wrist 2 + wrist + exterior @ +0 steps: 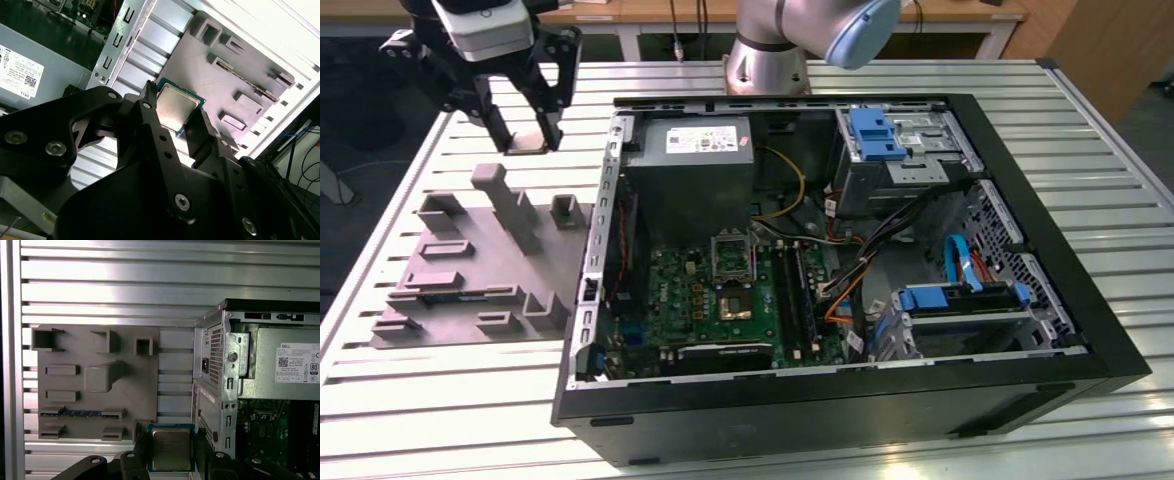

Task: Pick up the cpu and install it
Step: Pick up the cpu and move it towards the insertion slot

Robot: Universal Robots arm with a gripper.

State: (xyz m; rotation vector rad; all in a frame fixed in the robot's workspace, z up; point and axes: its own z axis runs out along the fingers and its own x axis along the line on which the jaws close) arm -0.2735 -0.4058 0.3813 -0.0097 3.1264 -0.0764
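The cpu (177,106) is a small flat square chip with a silvery top and a green rim. My gripper (175,120) is shut on it, one black finger on each of two opposite edges. Both wrist views show the chip (171,447) held flat between the fingers (140,446), in the air above the slatted table beside the grey moulded tray (100,385). In the exterior view the gripper (523,140) hangs at the far left, past the tray's (467,270) far end. The motherboard socket (728,298) lies inside the open computer case, its frame (734,248) lifted.
The open black computer case (1067,330) takes up the middle and the exterior view's right of the slatted metal table (440,400). Inside are a grey power supply (700,150), cables and blue drive brackets (874,135). The case's metal wall (603,250) stands between tray and motherboard.
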